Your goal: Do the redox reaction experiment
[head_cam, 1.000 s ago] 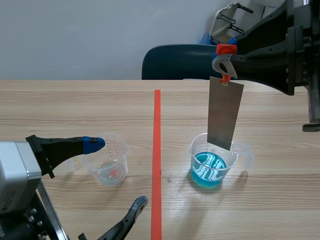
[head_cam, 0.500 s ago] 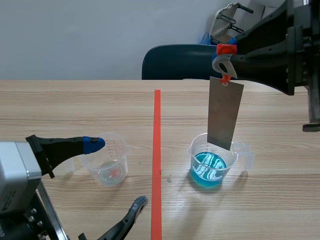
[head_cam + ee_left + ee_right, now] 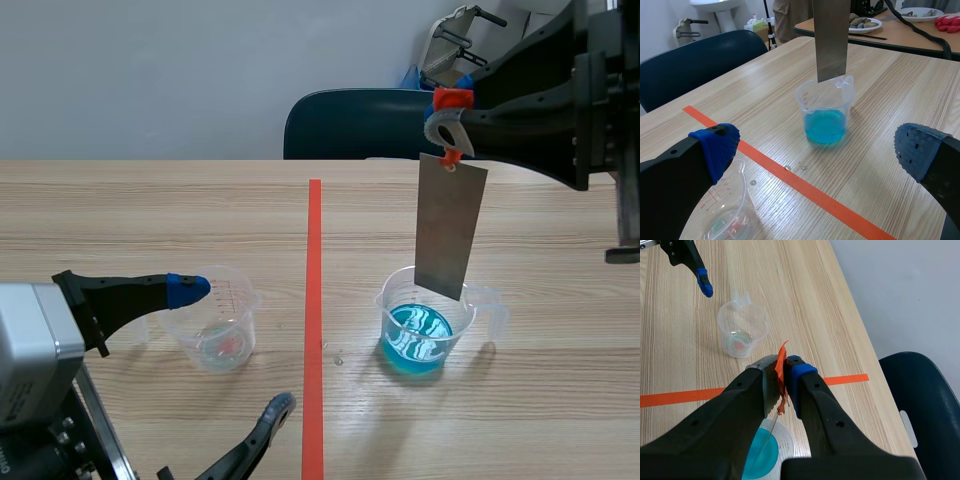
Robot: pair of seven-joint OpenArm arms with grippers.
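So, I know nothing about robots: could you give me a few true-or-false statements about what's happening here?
1. The right hand holds a metal plate over the cup of blue liquid. True.
2. The plate is dipped into the blue liquid. False: its lower edge hangs above the liquid.
3. The left hand grips the clear cup. False: its fingers are open, holding nothing, with the cup near one of them.
4. An orange tape line runs between the two cups. True.

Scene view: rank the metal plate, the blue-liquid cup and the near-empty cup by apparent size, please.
1. metal plate: tallest, though narrower than the cups.
2. blue-liquid cup and near-empty cup: they look alike, so I won't rank them.
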